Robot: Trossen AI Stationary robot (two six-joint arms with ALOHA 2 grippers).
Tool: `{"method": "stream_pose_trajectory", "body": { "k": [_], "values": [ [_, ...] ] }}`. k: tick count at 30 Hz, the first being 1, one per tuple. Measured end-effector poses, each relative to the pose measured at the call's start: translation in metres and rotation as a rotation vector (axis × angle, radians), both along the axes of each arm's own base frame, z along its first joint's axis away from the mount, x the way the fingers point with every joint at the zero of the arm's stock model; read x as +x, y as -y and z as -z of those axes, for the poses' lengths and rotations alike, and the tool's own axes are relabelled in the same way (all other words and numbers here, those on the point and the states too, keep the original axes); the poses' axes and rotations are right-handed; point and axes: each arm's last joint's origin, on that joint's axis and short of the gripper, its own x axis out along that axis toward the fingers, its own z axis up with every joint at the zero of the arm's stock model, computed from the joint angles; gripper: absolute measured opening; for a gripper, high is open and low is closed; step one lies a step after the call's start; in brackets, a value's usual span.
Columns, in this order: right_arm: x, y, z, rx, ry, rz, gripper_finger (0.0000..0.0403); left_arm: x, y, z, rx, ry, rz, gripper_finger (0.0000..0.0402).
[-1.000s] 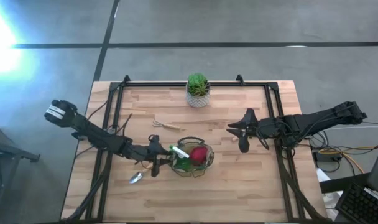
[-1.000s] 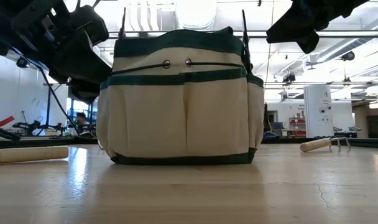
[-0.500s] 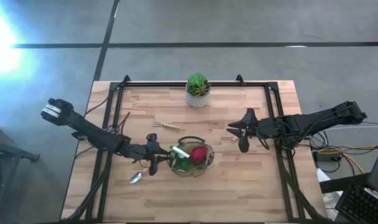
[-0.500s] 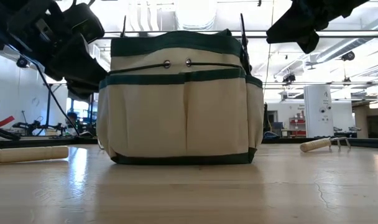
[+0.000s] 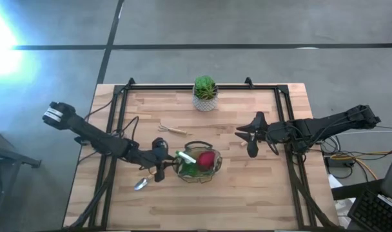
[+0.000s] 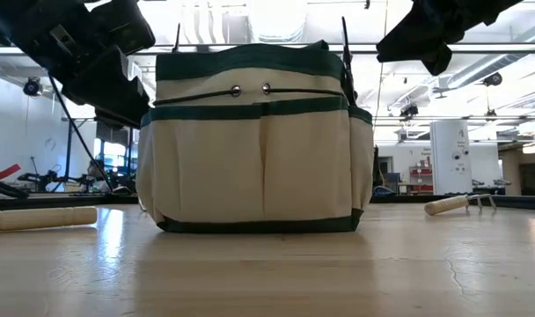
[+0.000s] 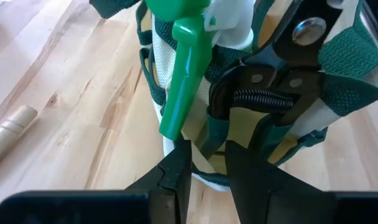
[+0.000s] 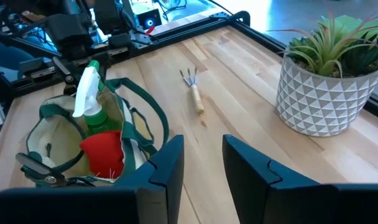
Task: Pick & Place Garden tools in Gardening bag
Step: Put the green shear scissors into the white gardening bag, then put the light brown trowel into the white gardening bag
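Gardening bag (image 5: 197, 164) sits mid-surface, soft canvas w/ green trim, stands upright on its own but the walls will likely flex if pushed. Already inside: 1 green spray bottle (image 8: 89, 93), 1 red item (image 8: 104, 151), and at least 1 dark pruning shears (image 7: 273, 78) tucked in a side pocket; a 2nd pair can't be confirmed. Still out: 1 trowel (image 5: 143, 182) lying on the surface just beside the bag on the left arm's side, and 2 small rakes, one lying between bag and potted plant (image 5: 205, 93), one under the right hand. All look stiff, light, metal heads w/ round wooden handles; best grip prob. mid-handle across the wood, the metal ends being thin and likely slippery. Rake tines could snag the canvas on the way in. Left hand (image 7: 201, 167) is right at the bag's side by the shears pocket, fingers parted a little, grasping nothing. Right hand (image 8: 202, 163) hangs above the surface well apart from the bag, released, empty, waiting.
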Motion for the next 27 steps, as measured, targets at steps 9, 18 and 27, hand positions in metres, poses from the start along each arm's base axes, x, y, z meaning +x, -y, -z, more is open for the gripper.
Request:
{"method": "stream_pose_trajectory", "body": {
  "k": [9,18,27],
  "values": [
    [0.000,0.000,0.000,0.000,0.000,0.000,0.0088,0.004,0.002,-0.014,0.029,-0.034,0.011,0.0099],
    [0.000,0.000,0.000,0.000,-0.002,-0.001,0.0095,-0.008,-0.003,-0.024,0.017,-0.055,0.014,0.0099],
    [0.000,0.000,0.001,-0.001,-0.007,-0.001,0.0105,-0.037,-0.018,-0.035,0.014,-0.110,-0.127,0.0099]
  ]
}}
